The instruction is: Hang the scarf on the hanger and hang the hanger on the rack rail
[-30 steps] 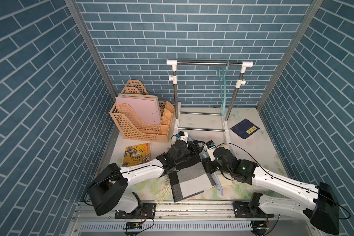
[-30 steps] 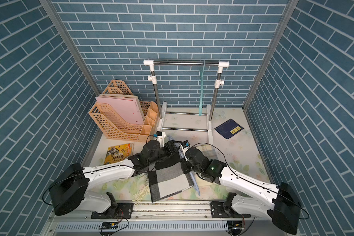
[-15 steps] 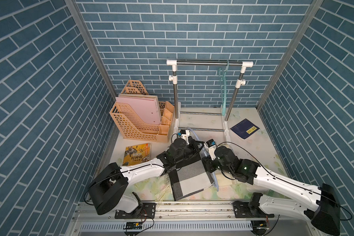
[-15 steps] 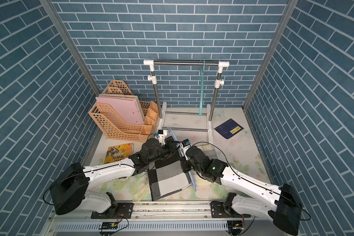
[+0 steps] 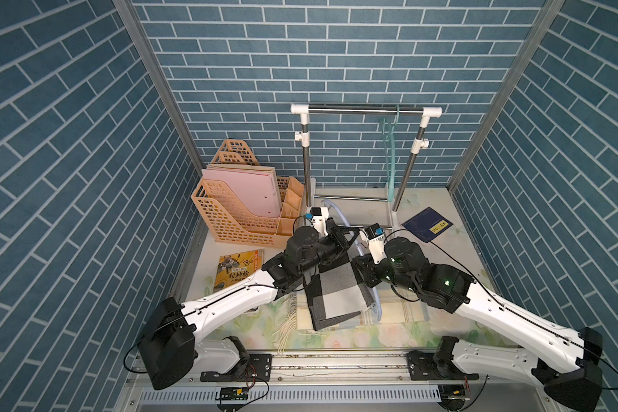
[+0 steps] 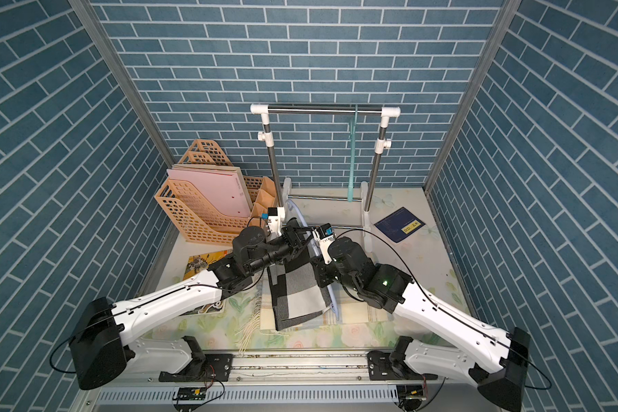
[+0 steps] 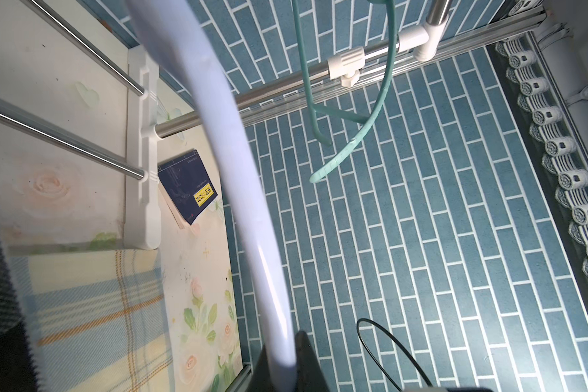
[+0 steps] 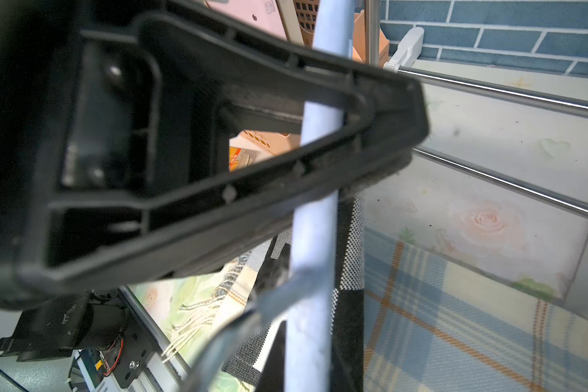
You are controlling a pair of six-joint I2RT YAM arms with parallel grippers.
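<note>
Floral tabletop (image 5: 389, 337), left pincer (image 5: 348, 237) clamping hanger (image 7: 238, 169), scarf (image 5: 336, 289) beneath (right pincer (image 5: 361, 273) grip unclear).

Blue brick-pattern walls (image 5: 336, 53) box the place in on three sides, evenly lit, no harsh shadows anywhere. The counter (image 5: 457, 264) has a pale rose-print cover. Straight beyond the left gripper (image 5: 348, 236) there's a steel clothes rack (image 5: 364, 110) with white joints, standing close to the back wall.
</note>
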